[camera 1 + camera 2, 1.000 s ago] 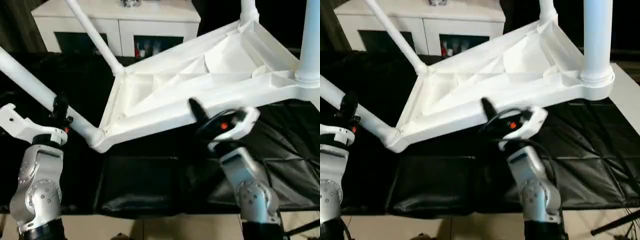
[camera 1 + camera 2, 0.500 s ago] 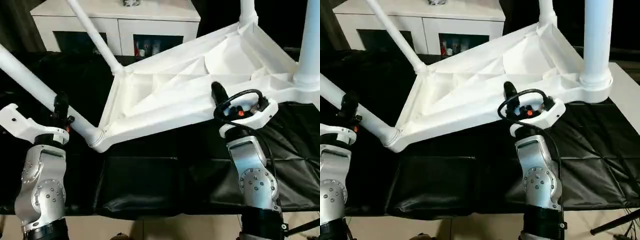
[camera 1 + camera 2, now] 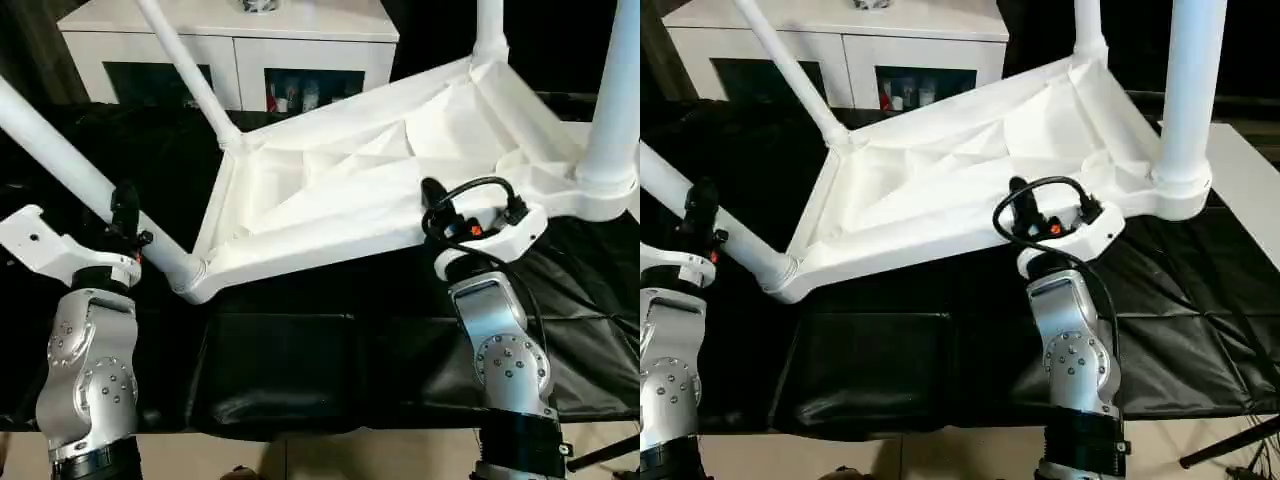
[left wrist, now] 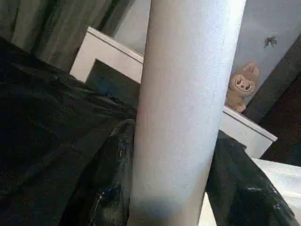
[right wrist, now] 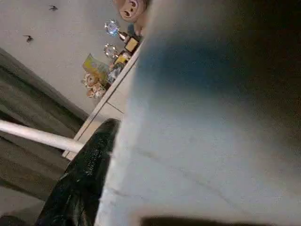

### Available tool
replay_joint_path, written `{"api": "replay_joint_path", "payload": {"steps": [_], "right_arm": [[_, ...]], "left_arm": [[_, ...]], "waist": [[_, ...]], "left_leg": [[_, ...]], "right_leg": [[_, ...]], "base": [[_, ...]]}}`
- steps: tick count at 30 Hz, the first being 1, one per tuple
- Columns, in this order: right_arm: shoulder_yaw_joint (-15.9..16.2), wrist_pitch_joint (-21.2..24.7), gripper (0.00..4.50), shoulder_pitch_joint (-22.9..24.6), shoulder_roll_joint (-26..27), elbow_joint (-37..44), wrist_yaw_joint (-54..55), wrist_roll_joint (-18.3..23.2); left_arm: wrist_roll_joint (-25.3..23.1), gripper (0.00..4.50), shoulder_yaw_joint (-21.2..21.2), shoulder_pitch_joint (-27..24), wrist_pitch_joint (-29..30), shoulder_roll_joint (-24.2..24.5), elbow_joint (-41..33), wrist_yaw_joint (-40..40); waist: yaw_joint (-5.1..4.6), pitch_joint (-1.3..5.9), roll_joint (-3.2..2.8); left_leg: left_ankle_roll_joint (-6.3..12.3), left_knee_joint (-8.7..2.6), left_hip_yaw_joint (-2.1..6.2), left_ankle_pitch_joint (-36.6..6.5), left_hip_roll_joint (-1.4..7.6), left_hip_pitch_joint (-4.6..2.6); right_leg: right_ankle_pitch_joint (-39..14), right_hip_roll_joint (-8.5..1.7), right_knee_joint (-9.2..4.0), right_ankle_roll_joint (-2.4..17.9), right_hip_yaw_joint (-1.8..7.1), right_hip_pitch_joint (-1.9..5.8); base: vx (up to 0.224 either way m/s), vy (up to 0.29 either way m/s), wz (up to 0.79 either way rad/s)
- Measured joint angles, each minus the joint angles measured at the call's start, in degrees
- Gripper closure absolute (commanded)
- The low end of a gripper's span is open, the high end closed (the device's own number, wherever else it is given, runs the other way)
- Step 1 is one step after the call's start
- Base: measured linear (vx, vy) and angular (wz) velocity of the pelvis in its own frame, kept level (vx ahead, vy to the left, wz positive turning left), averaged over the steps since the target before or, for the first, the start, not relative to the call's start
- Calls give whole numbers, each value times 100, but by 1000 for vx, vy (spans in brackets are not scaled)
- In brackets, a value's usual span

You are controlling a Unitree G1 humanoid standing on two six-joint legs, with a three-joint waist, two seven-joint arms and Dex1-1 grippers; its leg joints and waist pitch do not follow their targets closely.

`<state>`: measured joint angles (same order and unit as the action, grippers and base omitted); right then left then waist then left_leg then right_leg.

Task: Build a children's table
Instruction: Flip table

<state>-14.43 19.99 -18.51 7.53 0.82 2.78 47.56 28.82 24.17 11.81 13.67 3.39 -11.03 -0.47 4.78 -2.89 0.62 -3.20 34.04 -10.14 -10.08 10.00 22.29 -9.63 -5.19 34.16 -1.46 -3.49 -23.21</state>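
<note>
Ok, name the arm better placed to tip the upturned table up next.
Probably right: the right gripper sits on the tabletop's near rim, right of the middle; the left gripper clamps only one leg.

The tabletop (image 3: 340, 190) and its legs (image 3: 60, 150) look like smooth white plastic, faintly satiny. Beneath lies a black sheet (image 3: 290, 360), creased and glossy like vinyl. The forearms (image 3: 90, 370) are brushed silver metal.

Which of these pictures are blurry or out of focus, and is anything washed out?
Right wrist view: the tabletop sits so close it is a soft blur. Left wrist view: the leg is soft too, the plush toy behind clearer. Left eye view: the tabletop's underside looks washed out.
</note>
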Motion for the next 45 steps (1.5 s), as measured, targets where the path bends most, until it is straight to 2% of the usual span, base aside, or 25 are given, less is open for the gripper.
{"api": "replay_joint_path", "payload": {"steps": [2, 4, 6, 8, 10, 13, 19, 23, 25, 28, 31, 34, 37, 42, 45], "right_arm": [[-27, 9, 219, -45, -32, -92, 57, -4], [-32, 9, 225, -53, -36, -147, 56, -25], [-23, 10, 226, -153, -122, -181, 66, -69], [-17, 20, 226, -359, -266, -205, 147, -126], [-16, 22, 226, -666, -442, -219, 264, -243], [81, 21, 226, -1059, -893, -228, 292, -403], [230, -108, 226, -1751, -1776, -132, 156, -1116], [149, -254, 226, -2008, -2423, -173, 271, -1712], [115, -258, 227, -2091, -2623, -248, 400, -1886], [-40, -220, 230, -2187, -2771, -387, 511, -2029], [-153, -79, 233, -2223, -2847, -442, 556, -2037], [-167, 138, 234, -2430, -2908, -592, 519, -2001], [-151, 491, 234, -2670, -3194, -768, 234, -1880], [157, 1042, 234, -3180, -3684, -1005, -552, -1874], [445, 1219, 235, -3691, -3845, -1409, -919, -2046]], "left_arm": [[195, 186, 35, 4, -75, -175, 2, 11], [249, 155, 47, 4, -86, -166, 9, 3], [273, 151, 48, 6, -98, -158, 9, 1], [250, 149, 49, 10, -107, -153, 11, 15], [224, 110, 36, 38, -106, -142, 36, 28], [164, 109, 32, 115, -106, -108, 137, 97], [70, 109, 46, 163, -153, 6, 207, 196], [-43, 109, 325, 157, -215, 150, 363, 337], [-109, 109, 373, 156, -232, 243, 385, 399], [-167, 109, 462, 152, -236, 294, 463, 473], [-164, 109, 469, 139, -236, 291, 509, 486], [-166, 109, 439, 140, -236, 278, 508, 486], [-263, 109, 262, 127, -235, 298, 508, 434], [-396, 109, -217, 123, 0, 575, 500, 2], [-455, 109, -685, 144, 186, 722, 372, -352]], "waist": [[-1, -5, 10], [0, -9, 14], [3, -11, 10], [19, -11, 9], [40, -12, 7], [93, -16, -1], [215, -10, -2], [289, -4, 40], [294, 4, 57], [243, 17, 79], [134, 22, 90], [14, 22, 90], [-64, 22, 91], [-155, 21, 96], [-138, 23, 148]], "left_leg": [[-1, 0, -2, 0, 0, 1], [-1, 0, -2, 1, 1, 11], [-2, 1, -4, 3, 1, 21], [-6, 1, -5, 6, 1, 23], [-10, 2, -6, 10, 1, 26], [-4, 8, -9, 18, 0, 31], [-3, 31, -14, 18, 1, 29], [-3, 50, -14, 19, 5, 31], [-3, 60, -15, 19, 4, 31], [-3, 68, -17, 18, 1, 31], [-2, 75, -18, 18, 0, 31], [-2, 75, -18, 18, 0, 31], [-2, 75, -18, 18, 0, 31], [-1, 77, -18, 18, 4, 31], [-1, 79, -18, 18, 5, 30]], "right_leg": [[0, 0, 0, 0, 1, 0], [0, 0, 1, 0, 1, -11], [2, 0, 2, 1, 1, -19], [3, 0, 6, 2, 2, -22], [4, -1, 11, 3, 2, -25], [2, -6, 23, 2, 1, -26], [-3, -13, 37, -7, 0, -12], [-3, -12, 42, -12, 3, 13], [1, -12, 43, -19, 10, 19], [9, -12, 44, -32, 24, 19], [10, -10, 57, -34, 32, 13], [10, -7, 73, -33, 37, -1], [9, -2, 79, -33, 41, -13], [3, 5, 80, -26, 47, -18], [-1, 5, 82, -20, 46, -17]], "base": [[0, 0, 0], [0, 0, 0], [0, 0, 0], [0, 0, 0], [0, 0, 0], [0, 0, 0], [0, 0, 0], [0, 0, 0], [0, 0, 0], [0, 0, 0], [0, 0, 0], [0, 0, 0], [0, 0, 0], [0, 0, 0], [0, 0, 0]]}}
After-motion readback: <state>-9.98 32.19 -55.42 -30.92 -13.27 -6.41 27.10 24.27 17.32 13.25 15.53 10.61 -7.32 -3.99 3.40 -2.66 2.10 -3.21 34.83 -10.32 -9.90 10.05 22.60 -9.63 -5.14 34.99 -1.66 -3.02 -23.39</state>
